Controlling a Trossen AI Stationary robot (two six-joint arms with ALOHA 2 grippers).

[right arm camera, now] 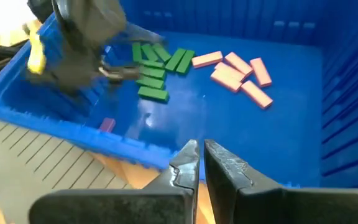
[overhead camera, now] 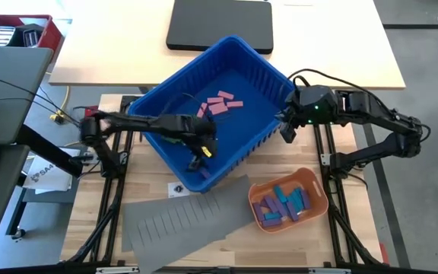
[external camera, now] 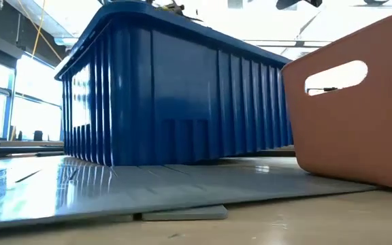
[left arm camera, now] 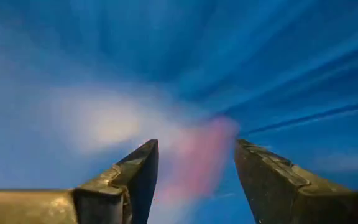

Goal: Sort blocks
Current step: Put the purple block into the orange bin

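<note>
A blue bin (overhead camera: 226,76) holds several pink blocks (right arm camera: 238,71) lying flat on its floor, with several green blocks (right arm camera: 157,68) beside them. One purple block (right arm camera: 107,124) lies by the bin's near wall. My left gripper (overhead camera: 204,152) reaches down into the bin. It is open, and a blurred block (left arm camera: 197,155) shows between and beyond its two fingers. My right gripper (right arm camera: 201,155) is shut with nothing in it and hovers over the bin's right rim (overhead camera: 287,131).
An orange tray (overhead camera: 314,199) with purple and blue blocks stands on the table near the front right. A grey slotted sheet (overhead camera: 181,221) lies under and in front of the bin. A dark flat pad (overhead camera: 219,24) rests on the far table.
</note>
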